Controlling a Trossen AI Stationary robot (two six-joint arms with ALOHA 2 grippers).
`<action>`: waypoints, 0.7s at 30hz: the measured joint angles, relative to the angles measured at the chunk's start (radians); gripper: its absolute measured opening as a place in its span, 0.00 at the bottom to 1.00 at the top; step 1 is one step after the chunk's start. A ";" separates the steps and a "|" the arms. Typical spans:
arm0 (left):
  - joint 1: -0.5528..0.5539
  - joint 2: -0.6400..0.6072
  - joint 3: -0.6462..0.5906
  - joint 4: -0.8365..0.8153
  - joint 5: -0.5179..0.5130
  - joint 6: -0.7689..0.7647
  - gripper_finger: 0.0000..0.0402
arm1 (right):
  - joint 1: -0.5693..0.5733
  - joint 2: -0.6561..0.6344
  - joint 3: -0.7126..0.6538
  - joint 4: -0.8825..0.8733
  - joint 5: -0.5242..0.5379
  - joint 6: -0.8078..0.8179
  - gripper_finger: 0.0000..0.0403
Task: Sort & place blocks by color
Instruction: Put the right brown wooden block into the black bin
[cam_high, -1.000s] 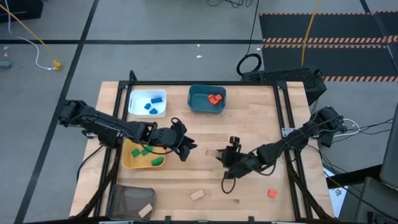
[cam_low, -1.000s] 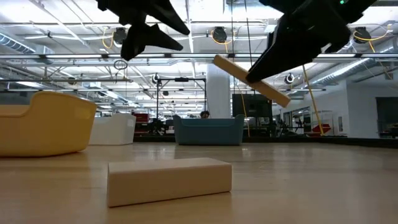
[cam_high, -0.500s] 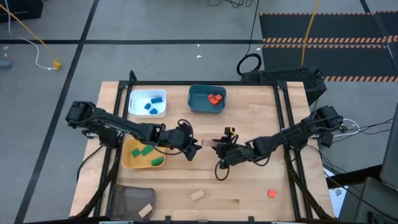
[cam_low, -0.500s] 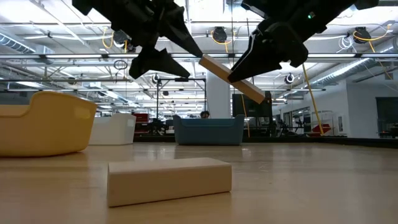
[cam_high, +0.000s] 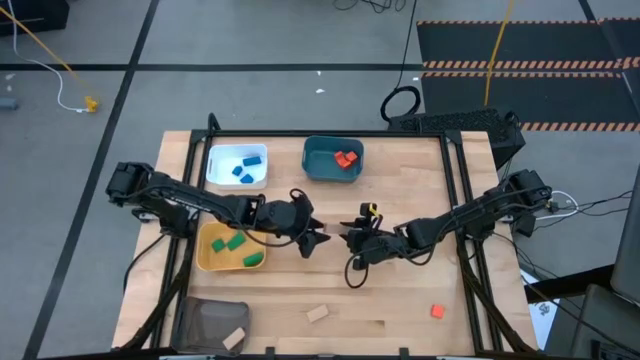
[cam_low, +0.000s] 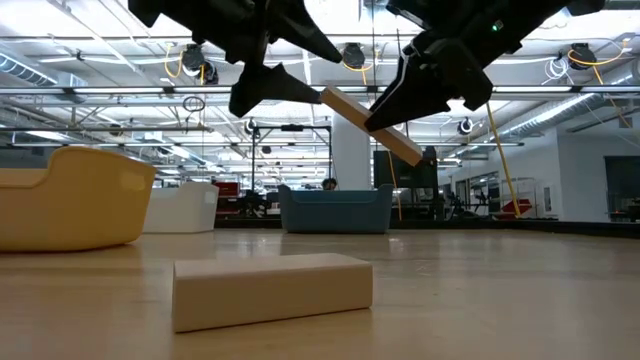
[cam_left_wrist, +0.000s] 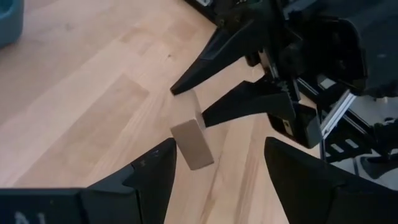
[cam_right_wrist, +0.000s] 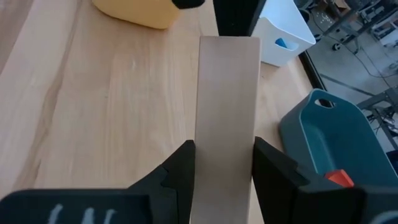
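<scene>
Blocks: small wooden pieces, some in trays and some loose on the tabletop (cam_high: 400, 185).
Held block: one long tan block (cam_right_wrist: 227, 106) is up in the air over the middle of the tabletop, tilted, not touching the wood.
Right end effector (cam_low: 392, 112): clamped on the near end of the long tan block, one finger pressed on each long side.
Left end effector (cam_left_wrist: 214, 163): fingers spread wide apart, one on each side of the free end of the tan block; a gap shows between its fingers (cam_left_wrist: 155, 171) and the block, so it grips nothing.
How they meet: the two end effectors point at each other over the middle of the tabletop, very near, with the tan block between them.
Blue blocks (cam_high: 243, 165): in the white tray (cam_high: 222, 155) near the far left corner.
Red blocks (cam_high: 346, 158): in the teal tray (cam_high: 318, 160) by the far edge.
Green blocks (cam_high: 236, 247): in the yellow tray (cam_high: 207, 255) by the left edge.
Loose tan block (cam_high: 317, 313): lying flat near the near edge.
Loose red block (cam_high: 437, 311): alone near the near right corner.
Mesh bin (cam_high: 205, 322): at the near left corner, with a tan block (cam_high: 234, 339) in it.
</scene>
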 joint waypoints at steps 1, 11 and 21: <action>0.000 0.000 0.000 0.008 0.000 0.008 0.61 | 0.000 0.000 0.000 0.003 0.000 -0.001 0.28; 0.028 -0.001 0.000 0.010 0.000 -0.055 0.61 | 0.000 0.000 0.000 0.070 0.000 -0.032 0.29; 0.047 -0.001 0.001 0.003 0.011 -0.082 0.42 | 0.000 0.000 0.000 0.126 0.002 -0.092 0.29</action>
